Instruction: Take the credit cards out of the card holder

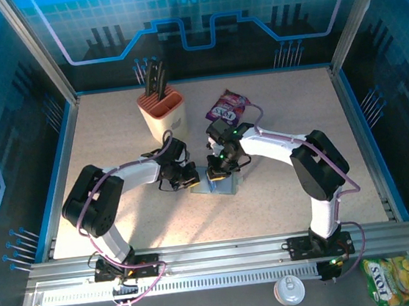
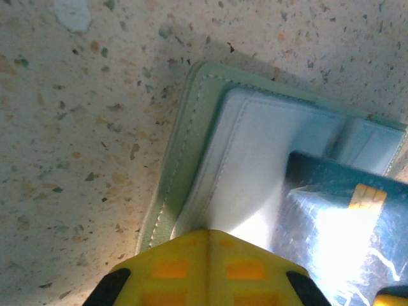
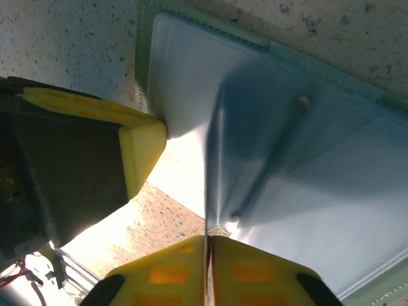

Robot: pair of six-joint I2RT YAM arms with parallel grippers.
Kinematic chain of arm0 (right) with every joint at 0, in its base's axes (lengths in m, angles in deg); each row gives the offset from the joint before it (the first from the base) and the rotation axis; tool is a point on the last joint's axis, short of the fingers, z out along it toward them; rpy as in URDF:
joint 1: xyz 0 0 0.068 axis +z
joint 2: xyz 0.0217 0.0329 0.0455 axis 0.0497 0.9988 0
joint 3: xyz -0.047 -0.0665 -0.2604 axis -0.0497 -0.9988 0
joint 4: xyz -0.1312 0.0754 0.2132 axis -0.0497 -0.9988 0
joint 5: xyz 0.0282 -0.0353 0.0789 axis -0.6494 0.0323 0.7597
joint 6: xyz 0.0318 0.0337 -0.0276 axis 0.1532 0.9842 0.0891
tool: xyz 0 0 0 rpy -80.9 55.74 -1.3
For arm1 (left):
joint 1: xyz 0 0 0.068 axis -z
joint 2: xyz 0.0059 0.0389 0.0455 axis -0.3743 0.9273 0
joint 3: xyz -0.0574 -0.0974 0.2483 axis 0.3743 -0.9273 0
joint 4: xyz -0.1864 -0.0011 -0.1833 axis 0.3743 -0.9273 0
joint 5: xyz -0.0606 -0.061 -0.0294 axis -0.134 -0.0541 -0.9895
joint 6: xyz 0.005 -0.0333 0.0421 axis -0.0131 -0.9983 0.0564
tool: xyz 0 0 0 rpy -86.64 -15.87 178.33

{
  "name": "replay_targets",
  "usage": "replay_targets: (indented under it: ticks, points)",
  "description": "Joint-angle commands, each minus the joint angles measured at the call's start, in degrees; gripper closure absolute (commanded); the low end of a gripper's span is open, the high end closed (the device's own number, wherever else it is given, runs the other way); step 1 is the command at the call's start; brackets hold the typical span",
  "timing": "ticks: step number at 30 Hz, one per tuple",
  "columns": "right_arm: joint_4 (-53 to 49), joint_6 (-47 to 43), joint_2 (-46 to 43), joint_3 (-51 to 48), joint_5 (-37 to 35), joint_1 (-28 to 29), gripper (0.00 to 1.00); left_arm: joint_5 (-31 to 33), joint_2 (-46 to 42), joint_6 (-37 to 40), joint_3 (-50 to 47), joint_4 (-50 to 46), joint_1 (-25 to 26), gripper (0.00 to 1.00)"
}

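**Drawing out the blue card (image 2: pixel 331 217)**

Pin with the left tool (image 2: pixel 207 237), tips together on the card holder (image 2: pixel 255 146) edge, mid-surface (image 2: pixel 76 127). With the right tool (image 3: pixel 208 241) seemingly pinched on the blue card, draw straight out, slowly, without lifting the card holder.

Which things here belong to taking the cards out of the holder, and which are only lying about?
For the job: card holder, blue card, left gripper, right gripper.
Lying about: knife block, purple snack packet, yellow snack packet, white lid.
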Motion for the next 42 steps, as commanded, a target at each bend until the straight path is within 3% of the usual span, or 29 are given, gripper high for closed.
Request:
replay_targets:
  ticks: [1,9,16,26,34,37,42]
  points:
    - [0.1,0.6,0.7,0.9,-0.8,0.7,0.92,-0.1,1.2,-0.2,-0.9,-0.9,0.3,0.98]
    - [-1.8,-1.3,-3.4,0.9,-3.1,0.2,0.99,0.2,0.1,-0.4,-1.8,-1.3,0.2,0.99]
    - [-6.9,-9.8,-7.4,3.4,-4.0,-3.0,1.00,0.6,-1.0,-0.7,-2.9,-1.7,0.2,0.98]
    - [-23.6,-40.7,-6.0,16.0,-10.1,-6.4,0.99,0.5,-1.7,-0.7,-2.8,-3.2,0.2,0.98]
    - [-28.0,-66.4,-4.1,22.2,-14.0,-9.1,1.00,-0.2,-2.5,-0.6,-2.2,-5.1,0.2,0.97]
    - [-27.5,-71.1,-3.2,23.7,-16.9,-10.2,1.00,-0.3,-3.2,-0.9,-2.2,-5.6,0.3,0.97]
    - [-28.8,-76.4,0.0,28.2,-13.2,-13.4,1.00,-0.3,-3.4,-1.1,-1.8,-6.3,0.3,0.92]
